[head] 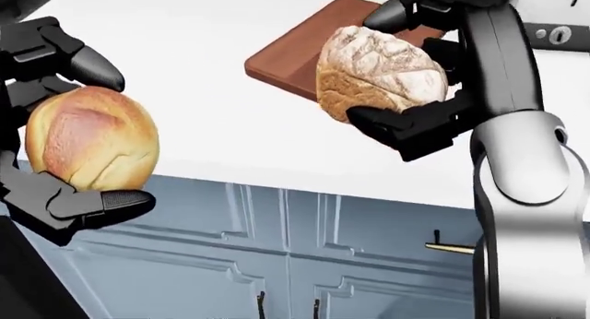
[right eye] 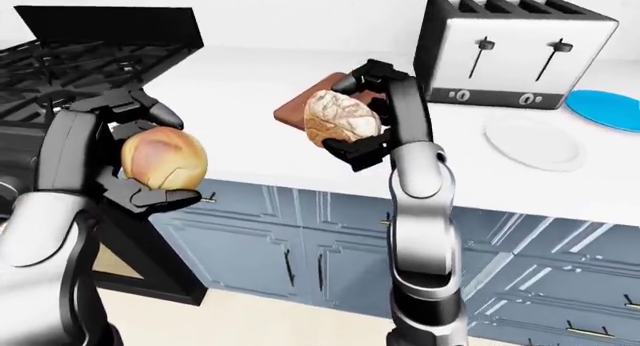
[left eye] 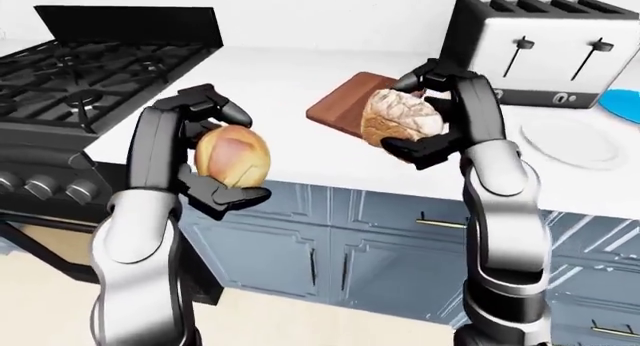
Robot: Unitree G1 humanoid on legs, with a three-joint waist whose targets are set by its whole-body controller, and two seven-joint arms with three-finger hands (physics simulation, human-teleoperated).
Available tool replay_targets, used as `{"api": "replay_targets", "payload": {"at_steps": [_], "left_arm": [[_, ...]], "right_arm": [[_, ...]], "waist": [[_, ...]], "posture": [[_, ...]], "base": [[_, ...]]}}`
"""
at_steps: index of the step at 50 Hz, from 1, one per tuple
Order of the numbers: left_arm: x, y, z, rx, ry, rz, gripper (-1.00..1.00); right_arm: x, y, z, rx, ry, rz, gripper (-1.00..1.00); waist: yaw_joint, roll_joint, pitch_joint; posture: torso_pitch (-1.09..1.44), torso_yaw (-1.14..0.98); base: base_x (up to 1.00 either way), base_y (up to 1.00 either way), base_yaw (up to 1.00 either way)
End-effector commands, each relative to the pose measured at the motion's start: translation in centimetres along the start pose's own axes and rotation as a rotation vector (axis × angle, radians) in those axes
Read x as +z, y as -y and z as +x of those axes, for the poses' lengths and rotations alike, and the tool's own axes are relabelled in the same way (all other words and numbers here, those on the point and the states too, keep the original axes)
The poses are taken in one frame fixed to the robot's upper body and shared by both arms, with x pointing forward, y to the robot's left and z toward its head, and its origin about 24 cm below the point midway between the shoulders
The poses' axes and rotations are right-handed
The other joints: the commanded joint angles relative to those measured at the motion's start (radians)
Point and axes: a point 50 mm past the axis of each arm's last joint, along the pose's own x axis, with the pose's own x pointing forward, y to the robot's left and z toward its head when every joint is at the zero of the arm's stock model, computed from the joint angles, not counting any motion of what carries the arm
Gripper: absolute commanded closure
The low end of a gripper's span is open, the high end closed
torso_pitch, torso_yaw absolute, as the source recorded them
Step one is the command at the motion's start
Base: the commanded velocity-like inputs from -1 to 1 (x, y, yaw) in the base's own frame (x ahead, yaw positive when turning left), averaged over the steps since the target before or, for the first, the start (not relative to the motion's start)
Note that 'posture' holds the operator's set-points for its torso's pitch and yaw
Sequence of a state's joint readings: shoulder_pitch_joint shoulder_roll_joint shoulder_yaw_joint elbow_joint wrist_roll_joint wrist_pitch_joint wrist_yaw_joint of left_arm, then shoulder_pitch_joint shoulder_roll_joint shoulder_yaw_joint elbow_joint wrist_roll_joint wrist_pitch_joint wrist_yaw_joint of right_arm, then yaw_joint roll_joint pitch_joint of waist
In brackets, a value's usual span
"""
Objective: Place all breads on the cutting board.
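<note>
I am gripping 2 breads: my right hand (head: pixel 420 77) is holding the loaf (head: pixel 378 70) near the cutting board (left eye: pixel 345 102), my left hand (left eye: pixel 205 155) the bun (left eye: pixel 233 155). Next, lowering the loaf toward 12 o'clock.

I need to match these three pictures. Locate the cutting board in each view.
Left-eye view: cutting board just right of centre, upper half, partly behind the right hand.
Head view: top centre.
Right-eye view: centre-left, upper half.
Shared landmark: the crusty loaf overlaps its right end everywhere.
</note>
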State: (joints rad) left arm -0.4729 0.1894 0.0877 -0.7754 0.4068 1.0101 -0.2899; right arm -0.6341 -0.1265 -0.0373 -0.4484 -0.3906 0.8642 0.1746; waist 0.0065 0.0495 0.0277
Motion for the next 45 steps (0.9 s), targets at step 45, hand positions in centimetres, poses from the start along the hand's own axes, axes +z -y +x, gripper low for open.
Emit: {"api": "replay_targets", "payload": {"at_steps": [45], "left_arm": [[1.65, -0.16, 0.46, 0.014, 0.065, 0.013, 1.0]], "right_arm": [[0.77, 0.17, -0.13, -0.002, 0.066, 0.026, 1.0]], "waist": [[0.011, -0.103, 0.02]], "posture": [[0.0, 0.0]], "base": [[0.12, -0.01, -0.17]]}}
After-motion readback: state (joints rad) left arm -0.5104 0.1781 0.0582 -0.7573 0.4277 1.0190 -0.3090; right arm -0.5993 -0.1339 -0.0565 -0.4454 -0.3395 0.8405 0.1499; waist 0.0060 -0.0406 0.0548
